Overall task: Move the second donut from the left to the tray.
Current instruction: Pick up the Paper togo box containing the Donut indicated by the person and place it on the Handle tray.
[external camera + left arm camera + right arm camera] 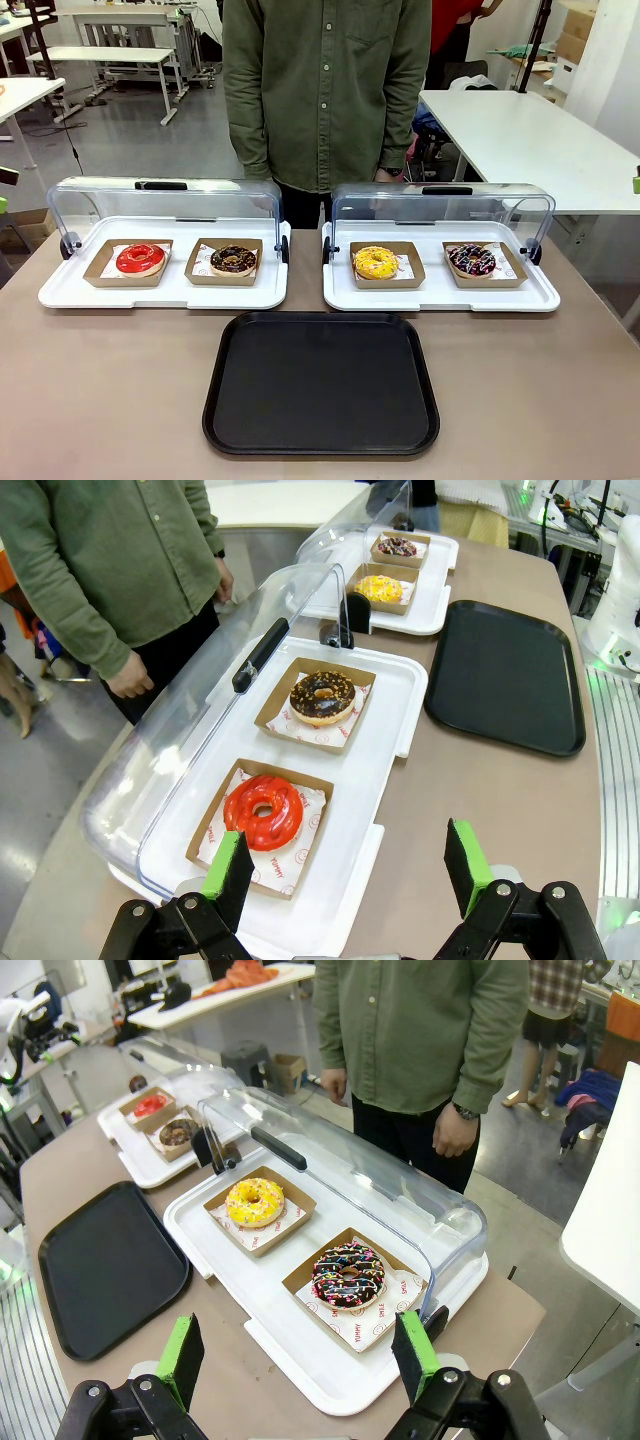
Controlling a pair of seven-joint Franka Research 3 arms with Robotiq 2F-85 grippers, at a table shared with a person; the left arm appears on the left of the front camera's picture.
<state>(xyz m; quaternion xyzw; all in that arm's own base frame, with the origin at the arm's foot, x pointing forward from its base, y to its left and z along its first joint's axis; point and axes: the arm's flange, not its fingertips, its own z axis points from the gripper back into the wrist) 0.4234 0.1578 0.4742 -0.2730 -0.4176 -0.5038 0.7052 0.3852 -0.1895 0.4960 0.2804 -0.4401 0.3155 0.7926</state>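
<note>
Brown-glazed item, the second donut from the left (234,260): where is it lying?

It is sitting in its cardboard holder (198,275) on the left white display tray (60,290), beside the red-glazed donut (140,258), under a raised clear lid (160,205). The tray (320,385), black, is lying bare just in front, between the two display trays.

Grippers: what are they doing?

Left gripper (347,865) is hanging off the end of that display tray, jaws spread wide, gripping nothing. The red-glazed donut is lying nearer to it than the brown one. Right gripper (298,1348) is hovering by the other display tray, likewise spread and empty. Judgement: the pick is not yet begun, and the approach is pending.

What is the next move asking for?

Probably the left gripper is needing to pass beyond the red-glazed donut, come in below the lid's edge, and close on the holder's walls rather than the glaze.

Anything escaping the count?

Light specks on the glaze are reading only faintly. The person (325,90) is standing behind the lids, hands mostly screened by them in the front view. Both grippers' finger bases are being cut off at the frame edge — so their height above the table is not showing clearly.
</note>
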